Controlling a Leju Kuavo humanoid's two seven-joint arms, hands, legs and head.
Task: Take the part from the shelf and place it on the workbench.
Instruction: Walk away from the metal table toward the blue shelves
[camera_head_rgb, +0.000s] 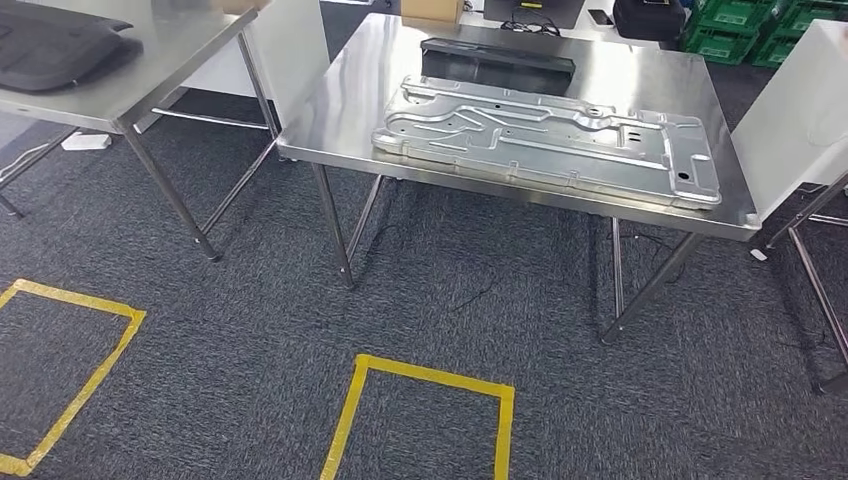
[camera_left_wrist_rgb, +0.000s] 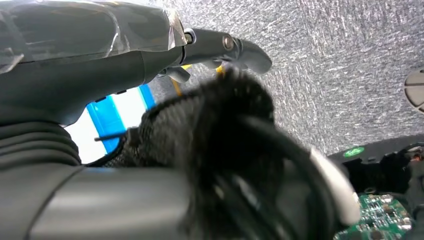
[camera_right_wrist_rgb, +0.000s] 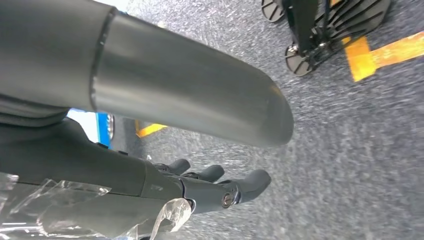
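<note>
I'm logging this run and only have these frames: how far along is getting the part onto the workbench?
Looks essentially done: the stamped metal part lies flat on the steel workbench, near its front edge. Nothing is in hand: the right robot hand hangs over the carpet with fingers apart, holding nothing; the left robot hand also hangs low, its grip unclear. No remaining step is apparent.
</note>
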